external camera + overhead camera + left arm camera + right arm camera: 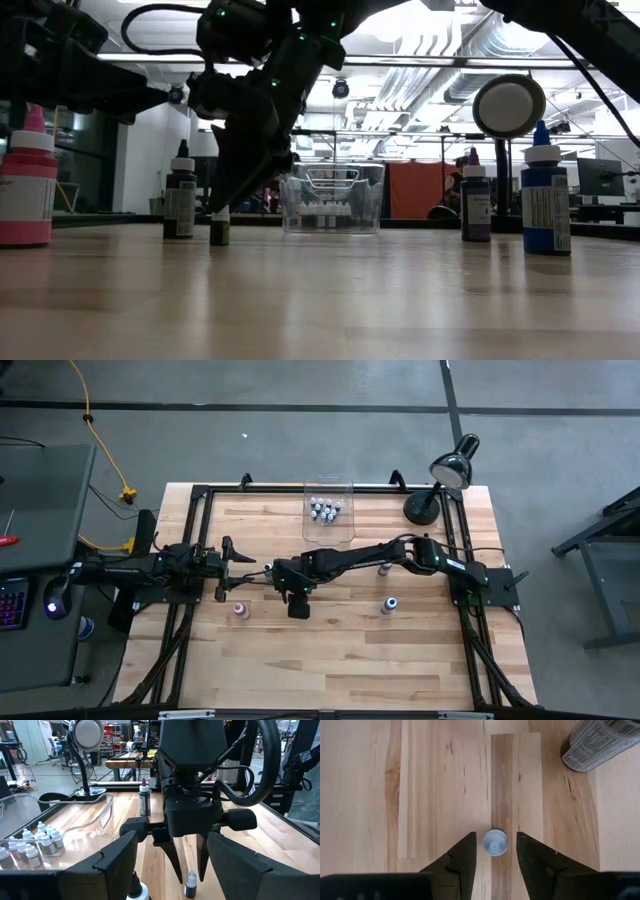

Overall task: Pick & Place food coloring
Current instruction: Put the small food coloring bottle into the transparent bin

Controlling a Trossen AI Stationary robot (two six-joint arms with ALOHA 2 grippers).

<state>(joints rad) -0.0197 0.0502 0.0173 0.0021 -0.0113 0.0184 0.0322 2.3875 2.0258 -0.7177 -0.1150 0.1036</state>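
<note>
A small grey-bodied food coloring bottle with a whitish cap (495,844) stands upright on the table, also seen in the left wrist view (190,883) and the low view (220,229). My right gripper (495,837) points down at a slant over it, open, one finger on each side of the cap with a narrow gap on both sides. In the high view the gripper body (297,598) hides this bottle. My left gripper (243,557) waits open well above the table just left of it, facing it. Several more small bottles stand in the clear bin (328,510).
Larger bottles stand around on the table: pink (240,610), blue (390,605), purple (384,568) and a black one (180,203) close to the right gripper. A black desk lamp (440,485) stands at the far right corner. The near half of the table is bare wood.
</note>
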